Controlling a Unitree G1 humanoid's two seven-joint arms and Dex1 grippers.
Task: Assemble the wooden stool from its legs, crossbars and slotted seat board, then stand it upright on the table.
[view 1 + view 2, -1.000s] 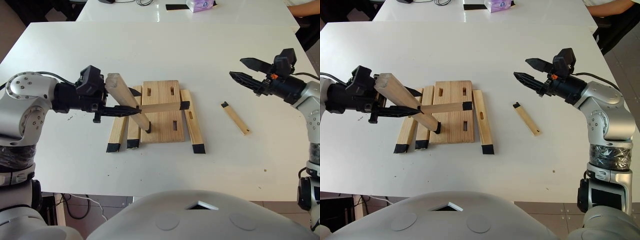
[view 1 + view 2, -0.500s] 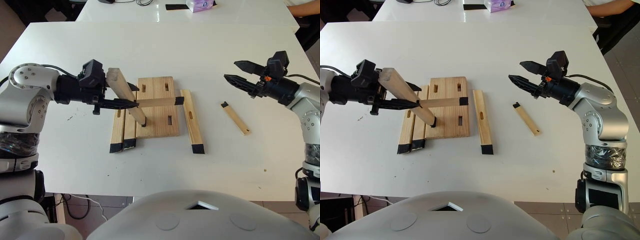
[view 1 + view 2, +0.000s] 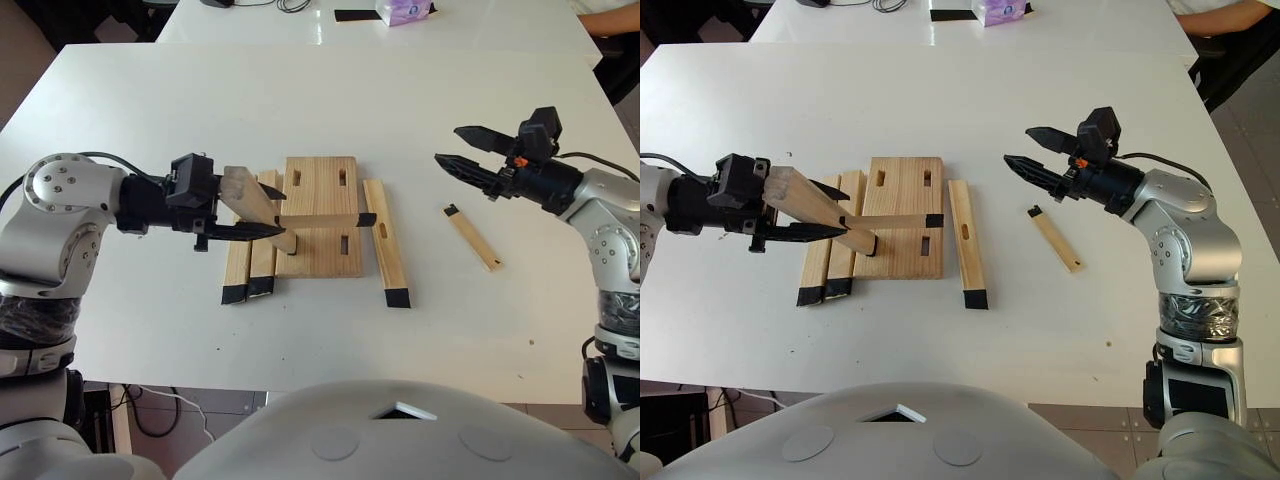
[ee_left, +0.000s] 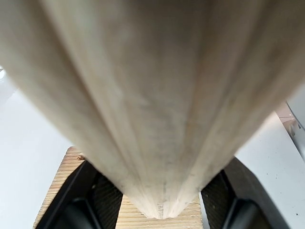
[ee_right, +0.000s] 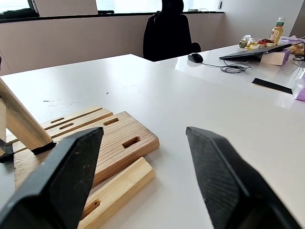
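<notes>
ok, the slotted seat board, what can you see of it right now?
The seat board is a light, rectangular wooden slab lying flat on the white table. Three small slots show in its top. At its near-left corner stands the black tip of a tilted leg held by the left gripper; whether it is seated is unclear. The leg's crossbar runs across the board. Loose legs lie beside it, two left and one right.

Head eyes: high above the seat board (image 3: 320,215), looking forward and down from close together; both share the whole white table (image 3: 150,90).
Left wrist: very close behind a held leg (image 4: 152,95), facing along it toward the seat board.
Right wrist: low, near the seat board, with it to the left, partly behind the left finger of the right gripper (image 5: 143,133).
</notes>
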